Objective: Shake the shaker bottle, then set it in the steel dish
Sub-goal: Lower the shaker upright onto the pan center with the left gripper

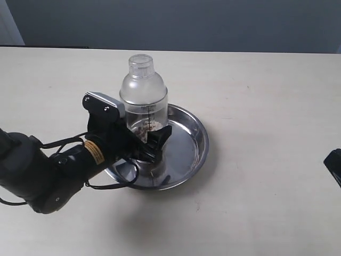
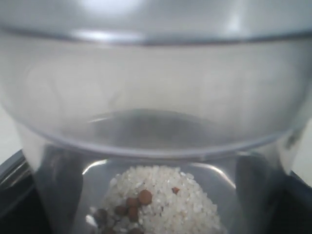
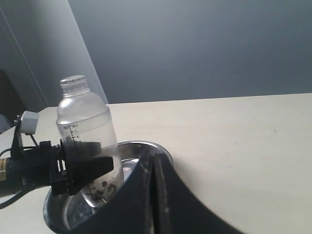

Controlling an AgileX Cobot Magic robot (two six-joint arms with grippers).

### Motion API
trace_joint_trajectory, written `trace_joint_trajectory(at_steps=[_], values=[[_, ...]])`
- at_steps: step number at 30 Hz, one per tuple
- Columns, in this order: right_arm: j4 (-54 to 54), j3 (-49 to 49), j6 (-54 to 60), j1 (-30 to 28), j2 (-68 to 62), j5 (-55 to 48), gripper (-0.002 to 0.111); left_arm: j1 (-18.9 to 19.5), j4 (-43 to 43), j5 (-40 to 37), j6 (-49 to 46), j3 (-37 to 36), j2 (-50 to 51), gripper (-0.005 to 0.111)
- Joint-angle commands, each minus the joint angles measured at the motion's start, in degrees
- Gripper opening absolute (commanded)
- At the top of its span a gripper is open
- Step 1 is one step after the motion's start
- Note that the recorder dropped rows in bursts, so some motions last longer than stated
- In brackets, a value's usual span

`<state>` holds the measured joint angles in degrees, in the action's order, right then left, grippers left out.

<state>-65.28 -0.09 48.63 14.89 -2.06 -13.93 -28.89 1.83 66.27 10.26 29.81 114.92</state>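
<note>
- Bottle (image 2: 156,97) sits right between my left fingers (image 2: 9,209). Its frosted wall fills the left wrist view, and white grains with some brown pellets (image 2: 139,200) lie at its bottom.
- My left gripper (image 1: 153,143) is closed on the low part of the bottle, under the printed scale, with one finger on each side.
- The long axis of the bottle stands upright, cap on top. My fingers reach it from the side, so they cross this axis.
- The bottle is inside the rim of the dish (image 1: 201,140), on the side nearer to my left arm. Whether its base touches the dish floor or hangs just above it, I cannot tell.
- I judge the placing is nearly finished. The coming move would be straight down if a gap is left, then opening and drawing back sideways without tipping the bottle.
- The dish lies on the table (image 1: 266,96).
- My right gripper (image 3: 154,163) is well apart from the dish. Its fingers are pressed together with nothing between them, so the left arm is the nearer one.
</note>
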Motion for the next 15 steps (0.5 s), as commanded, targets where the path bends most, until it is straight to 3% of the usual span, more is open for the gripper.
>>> trace_joint_trajectory(at_steps=[1,12,15], values=[[-0.2,0.1,0.2,0.0,0.2,0.5,-0.001,-0.4,-0.7,3.7,-0.4,0.5,0.5,0.001],[-0.2,0.1,0.2,0.0,0.2,0.5,-0.001,-0.4,-1.8,3.7,1.7,0.5,0.2,0.006],[-0.2,0.1,0.2,0.0,0.2,0.5,-0.001,-0.4,-1.8,3.7,3.3,0.5,-0.5,0.015]])
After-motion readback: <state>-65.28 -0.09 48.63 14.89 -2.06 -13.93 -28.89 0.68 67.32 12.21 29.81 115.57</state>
